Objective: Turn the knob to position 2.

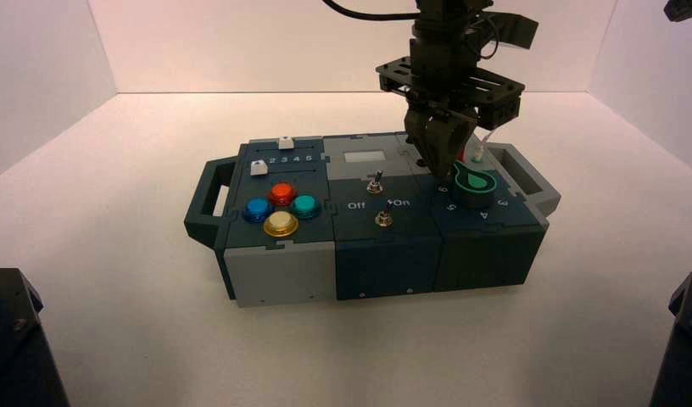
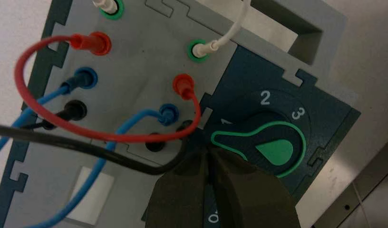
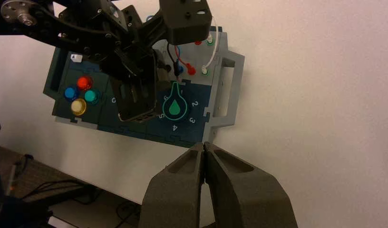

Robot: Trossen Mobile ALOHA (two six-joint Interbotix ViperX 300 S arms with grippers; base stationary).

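Numerals ring the teal knob — pointer beside 1 — left hand near.

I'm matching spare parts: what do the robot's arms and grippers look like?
The left gripper and right gripper have dark grey-brown fingers that taper to narrow tips. The left arm is black, with slotted, hole-drilled plates and a black cable.

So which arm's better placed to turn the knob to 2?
Left, I'd say: the left gripper is right beside the narrow end of the dark-teal knob, near 1. The right gripper hangs clear of the box.
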